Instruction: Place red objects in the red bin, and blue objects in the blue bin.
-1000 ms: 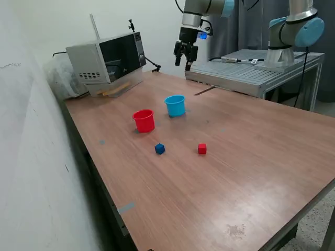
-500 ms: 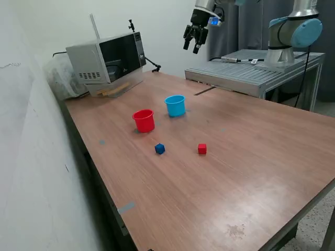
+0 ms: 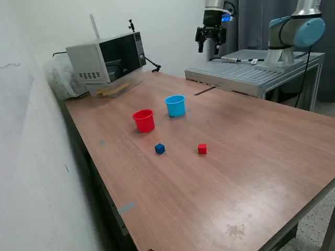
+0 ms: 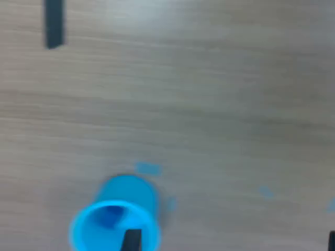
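On the wooden table in the exterior view stand the red bin [image 3: 144,120] and, to its right, the light blue bin [image 3: 175,105]. In front of them lie one dark blue cube [image 3: 159,149] and one red cube [image 3: 202,149], apart from each other. My gripper [image 3: 210,48] hangs high above the table's far side, to the right of the blue bin, open and empty. The blurred wrist view looks down on the blue bin [image 4: 116,222], with a darker blue patch inside it. My gripper [image 4: 231,243] shows there only as two dark fingertips [image 4: 131,240] set wide apart.
A microwave [image 3: 107,60] sits at the far left corner of the table. A grey metal platform [image 3: 251,70] carrying a second arm [image 3: 293,31] stands at the back right. A dark strip [image 4: 53,23] lies on the wood in the wrist view.
My gripper has risen and swung toward the exterior view's right, away from the bins. The cubes and bins have not moved.
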